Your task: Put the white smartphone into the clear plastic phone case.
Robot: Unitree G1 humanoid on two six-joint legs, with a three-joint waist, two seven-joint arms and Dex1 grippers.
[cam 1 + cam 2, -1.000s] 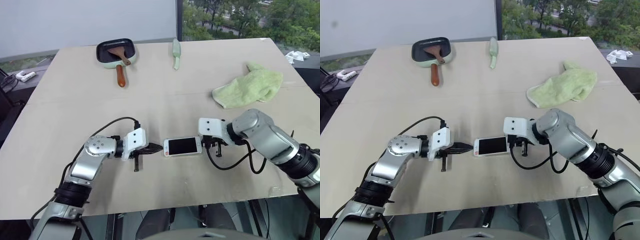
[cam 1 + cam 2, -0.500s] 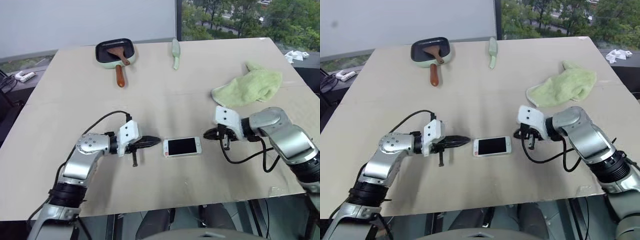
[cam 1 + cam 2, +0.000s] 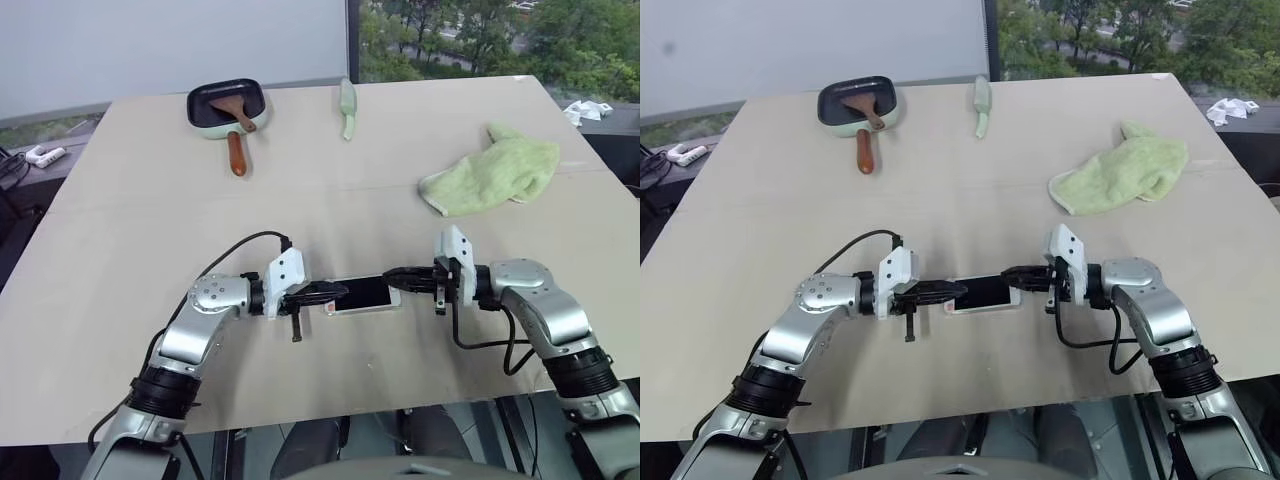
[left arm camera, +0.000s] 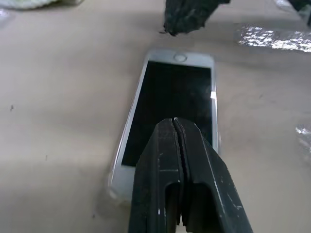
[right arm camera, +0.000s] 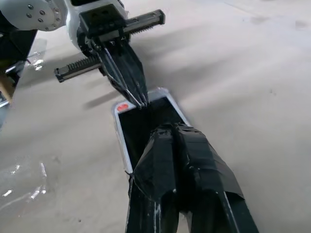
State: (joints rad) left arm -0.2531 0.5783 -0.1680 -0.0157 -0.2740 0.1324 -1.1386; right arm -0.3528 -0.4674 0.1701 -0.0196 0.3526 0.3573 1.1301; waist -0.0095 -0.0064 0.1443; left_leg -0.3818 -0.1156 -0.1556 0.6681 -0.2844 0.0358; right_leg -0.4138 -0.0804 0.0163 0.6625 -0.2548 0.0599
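A: Where does the phone [image 3: 362, 294] lie on the tabletop [image 3: 300, 200]?

B: Flat, screen up, between the two tools, its long axis along the line joining them.

A: Which arm is nearer?

B: Both alike. The left tool [image 3: 338, 292] and right tool [image 3: 392, 273] point inward, near level, each pinched shut and empty, tips over opposite ends. A glossy clear rim edges the phone, perhaps the case; I cannot tell.
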